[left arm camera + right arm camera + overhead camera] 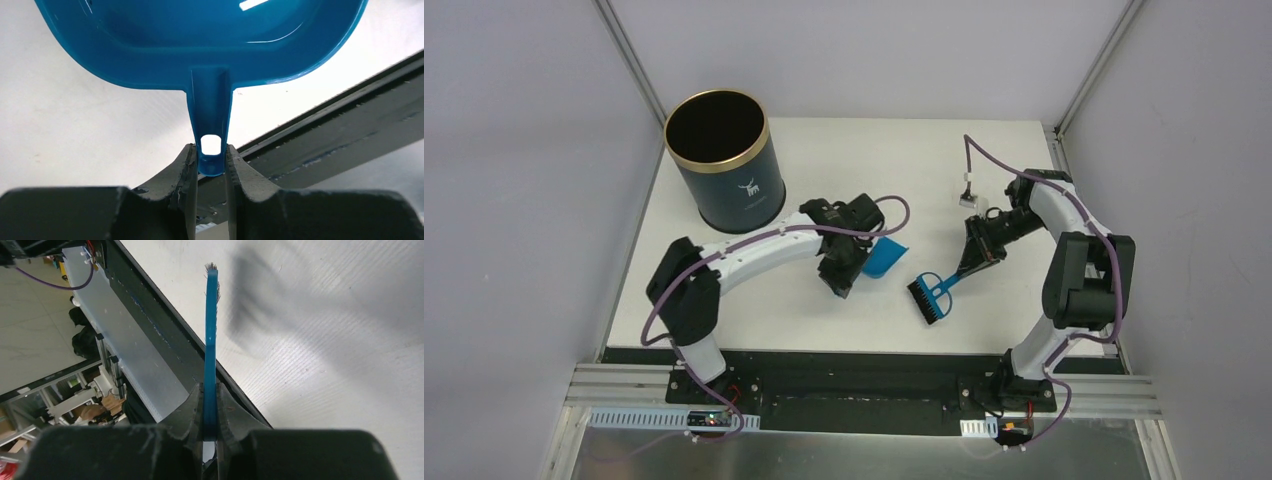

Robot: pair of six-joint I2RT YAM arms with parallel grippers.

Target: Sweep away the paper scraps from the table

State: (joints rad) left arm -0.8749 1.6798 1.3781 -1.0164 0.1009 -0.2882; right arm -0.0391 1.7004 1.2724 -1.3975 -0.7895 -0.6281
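my left gripper [210, 156] pinches the dustpan [200, 40] handle, right gripper [210, 390] pinches the brush [211, 315]; brush near dustpan's right, both over the table [844, 150].

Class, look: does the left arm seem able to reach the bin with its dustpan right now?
Probably yes: the bin stands open close to the left pincer, which grips the dustpan by its handle, and nothing lies between them.

Pale grey walls [514, 150] enclose three sides; beyond, a glossy floor [35, 325], perhaps cluttered shelving [70, 405].
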